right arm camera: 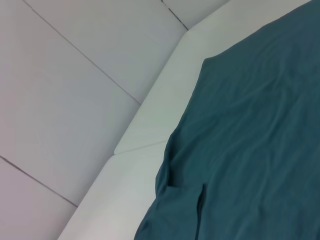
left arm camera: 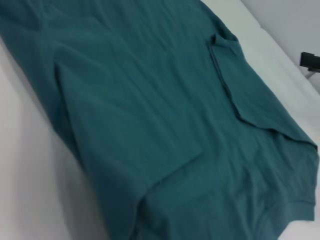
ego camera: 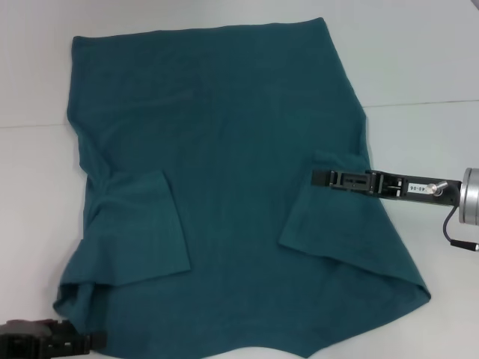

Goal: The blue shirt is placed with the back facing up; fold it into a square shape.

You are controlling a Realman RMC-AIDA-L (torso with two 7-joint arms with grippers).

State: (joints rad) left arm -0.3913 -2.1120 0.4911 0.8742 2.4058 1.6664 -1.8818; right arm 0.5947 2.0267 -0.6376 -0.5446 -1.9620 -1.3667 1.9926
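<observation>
Nearest the head camera, the left gripper (ego camera: 45, 340) sits at the desk's (ego camera: 419, 67) near-left corner, just beside the blue shirt's (ego camera: 224, 149) collar end; whether it is spread or pressed together I cannot tell. Spread flat on the white desk, the shirt has both sleeves folded inward; the right gripper (ego camera: 323, 177) reaches over its right edge by the folded sleeve, its state also unclear.
</observation>
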